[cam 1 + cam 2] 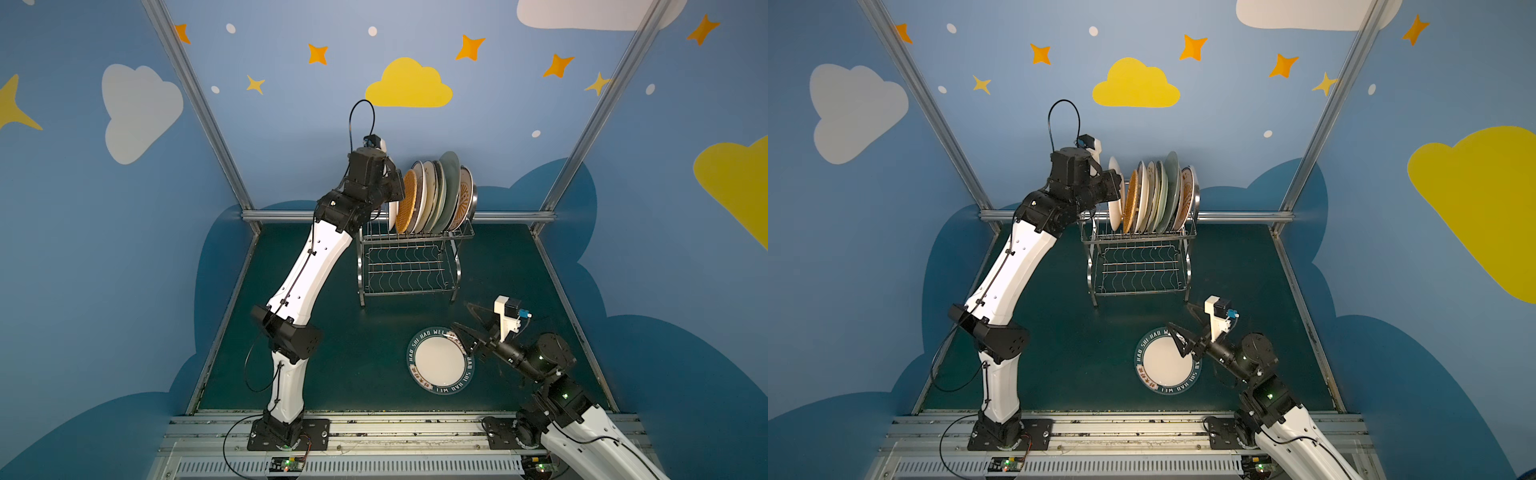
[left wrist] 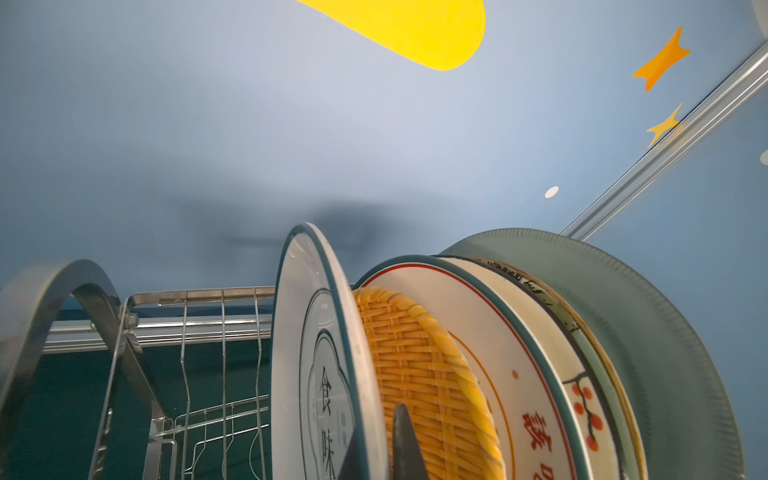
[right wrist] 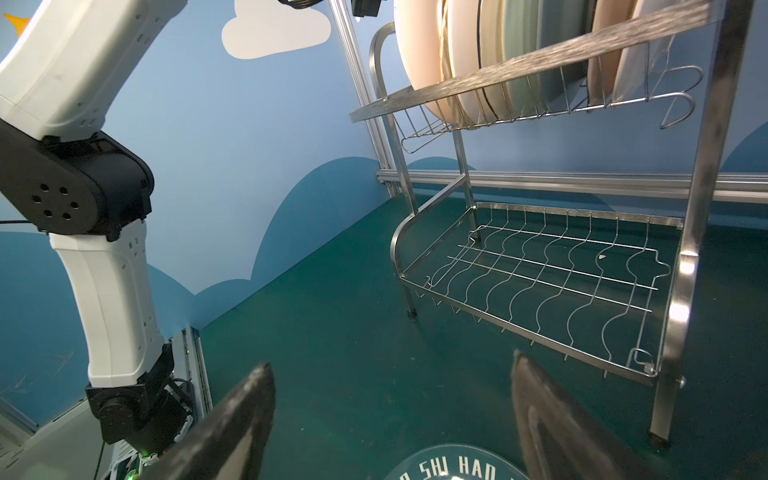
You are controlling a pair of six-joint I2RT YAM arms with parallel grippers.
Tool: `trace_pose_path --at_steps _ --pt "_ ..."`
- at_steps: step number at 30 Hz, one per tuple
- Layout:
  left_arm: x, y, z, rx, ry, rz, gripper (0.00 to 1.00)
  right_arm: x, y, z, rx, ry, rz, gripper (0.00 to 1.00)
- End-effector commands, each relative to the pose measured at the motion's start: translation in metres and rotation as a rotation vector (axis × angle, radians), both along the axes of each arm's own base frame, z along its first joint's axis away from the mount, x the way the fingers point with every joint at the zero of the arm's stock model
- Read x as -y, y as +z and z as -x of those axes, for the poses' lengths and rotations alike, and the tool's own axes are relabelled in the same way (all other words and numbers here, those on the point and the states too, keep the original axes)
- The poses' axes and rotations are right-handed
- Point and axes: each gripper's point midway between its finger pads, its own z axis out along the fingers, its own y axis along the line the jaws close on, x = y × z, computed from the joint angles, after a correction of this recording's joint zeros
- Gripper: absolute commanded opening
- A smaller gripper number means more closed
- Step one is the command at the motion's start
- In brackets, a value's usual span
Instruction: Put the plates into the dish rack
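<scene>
The round teal-lettered ceramic plate (image 1: 440, 360) was judged stiff, slick, fragile, best pinched at its rim; the right gripper (image 1: 460, 314) was held spread.

The left arm (image 1: 307, 266) and right arm (image 1: 590, 436) are white with black joints and thin black cables (image 1: 244, 370). The right gripper (image 1: 460, 313) is black and pointed.

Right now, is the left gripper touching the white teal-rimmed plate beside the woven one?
Touching. The left wrist view shows the left gripper shut on the white teal-rimmed plate, clamping its rim from both faces.
</scene>
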Motion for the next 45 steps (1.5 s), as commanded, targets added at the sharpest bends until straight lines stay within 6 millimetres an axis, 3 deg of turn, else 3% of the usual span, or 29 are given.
trace_pose_path --at_steps 1,11,22,45 --pt "0.003 0.008 -0.001 0.034 -0.017 0.013 0.04 -0.001 0.014 0.003 0.024 0.011 -0.025 0.87" --pt "0.007 -0.011 0.001 -0.001 -0.036 -0.011 0.07 -0.001 0.014 0.004 0.021 0.012 -0.024 0.87" --pt "0.009 -0.016 0.009 0.016 -0.036 -0.030 0.16 -0.001 0.014 0.004 0.013 0.013 -0.024 0.87" --pt "0.012 0.012 0.012 0.067 -0.053 0.009 0.32 -0.002 0.012 0.002 -0.002 0.014 -0.018 0.87"
